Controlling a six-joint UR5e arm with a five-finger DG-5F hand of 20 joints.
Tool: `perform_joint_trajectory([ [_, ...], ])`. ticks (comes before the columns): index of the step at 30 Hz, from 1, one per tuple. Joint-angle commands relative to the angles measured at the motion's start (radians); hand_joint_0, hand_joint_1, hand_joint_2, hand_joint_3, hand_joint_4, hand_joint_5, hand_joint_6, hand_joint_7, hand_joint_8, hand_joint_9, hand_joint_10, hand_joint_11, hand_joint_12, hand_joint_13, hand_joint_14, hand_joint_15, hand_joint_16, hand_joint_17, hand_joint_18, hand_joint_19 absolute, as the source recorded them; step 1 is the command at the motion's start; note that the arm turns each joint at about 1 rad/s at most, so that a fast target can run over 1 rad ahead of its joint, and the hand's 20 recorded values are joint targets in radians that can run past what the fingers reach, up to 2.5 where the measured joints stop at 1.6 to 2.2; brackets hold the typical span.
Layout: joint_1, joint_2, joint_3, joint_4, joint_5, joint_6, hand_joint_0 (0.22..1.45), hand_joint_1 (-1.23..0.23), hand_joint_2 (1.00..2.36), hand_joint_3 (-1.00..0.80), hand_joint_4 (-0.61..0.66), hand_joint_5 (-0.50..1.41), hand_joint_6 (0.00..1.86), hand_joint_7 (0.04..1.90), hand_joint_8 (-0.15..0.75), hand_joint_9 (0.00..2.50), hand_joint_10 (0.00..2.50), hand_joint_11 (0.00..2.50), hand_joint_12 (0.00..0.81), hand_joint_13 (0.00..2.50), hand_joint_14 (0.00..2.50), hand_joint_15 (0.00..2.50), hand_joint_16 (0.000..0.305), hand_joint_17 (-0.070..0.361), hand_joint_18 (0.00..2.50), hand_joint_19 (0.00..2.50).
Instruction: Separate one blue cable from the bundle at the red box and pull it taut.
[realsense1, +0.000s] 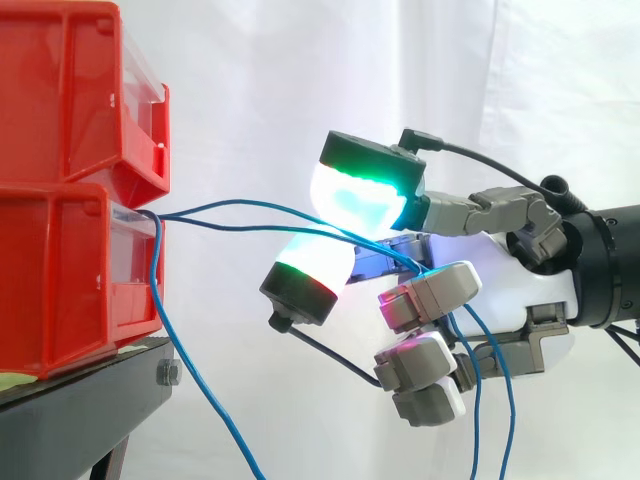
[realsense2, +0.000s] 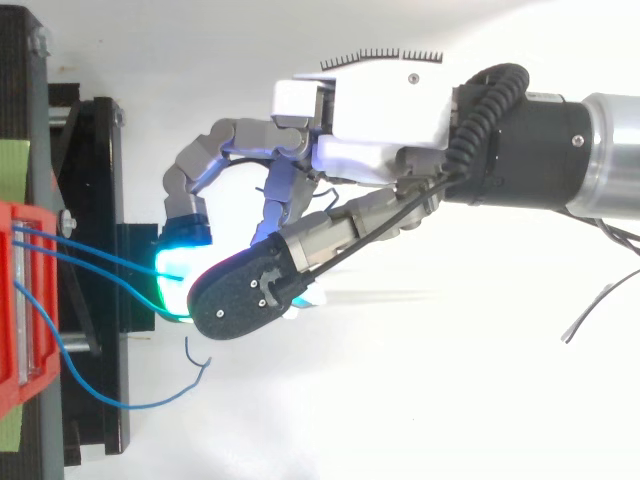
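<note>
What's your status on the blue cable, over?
Hand shut on blue cables. Two run from red box into the pinch, slightly bowed. Loose strand hangs below.

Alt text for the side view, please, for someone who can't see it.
A robot hand reaching in from the right pinches blue cables between glowing fingertips, the cables running almost level to stacked red bins on a black stand at left. Another blue cable hangs loose from the bins.

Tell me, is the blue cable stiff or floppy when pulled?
Probably floppy: the blue cable droops in loose curves from the red box. Likely light, being so thin. It might slip through the hand's pinch.
</note>
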Motion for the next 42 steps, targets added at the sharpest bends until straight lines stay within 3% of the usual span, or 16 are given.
perform_joint_trajectory([
  [1, -0.001, 0.000, -0.001, 0.000, -0.001, 0.000, 0.62, -0.78, 1.02, -0.18, -0.11, -0.14, 0.93, 1.05, 0.279, 1.45, 0.01, 1.42, 0.369, 1.23, 0.03, 1.05, 0.046, 0.104, 1.03, 0.96],
  [6, 0.001, 0.000, -0.001, 0.000, -0.003, 0.002, 0.64, -0.85, 1.02, -0.07, -0.29, -0.12, 0.93, 1.06, 0.260, 1.48, 0.01, 1.40, 0.356, 1.24, 0.03, 1.03, 0.045, 0.101, 1.05, 0.97],
  [10, -0.001, 0.000, -0.010, 0.006, -0.006, 0.005, 0.65, -0.88, 1.03, 0.00, -0.36, -0.11, 0.93, 1.13, 0.253, 1.52, 0.01, 1.40, 0.349, 1.25, 0.03, 1.05, 0.044, 0.099, 1.06, 0.96],
  [21, -0.001, 0.002, -0.010, 0.002, -0.006, 0.006, 0.66, -0.89, 1.02, 0.05, -0.36, -0.09, 0.93, 1.13, 0.278, 1.47, 0.01, 1.28, 0.363, 1.25, 0.03, 1.03, 0.046, 0.104, 1.09, 0.93],
  [28, -0.001, 0.014, -0.010, -0.046, -0.019, -0.014, 0.66, -0.90, 1.02, 0.05, -0.36, -0.09, 0.93, 1.12, 0.272, 1.12, 0.01, 0.91, 0.375, 1.22, 0.03, 0.97, 0.046, 0.104, 1.10, 0.89],
  [42, 0.005, 0.067, -0.010, -0.150, -0.012, -0.052, 0.66, -0.92, 1.01, 0.06, -0.36, -0.08, 0.93, 1.08, 0.254, 0.77, 0.00, 0.27, 0.337, 1.08, 0.02, 0.62, 0.045, 0.100, 1.09, 0.81],
])
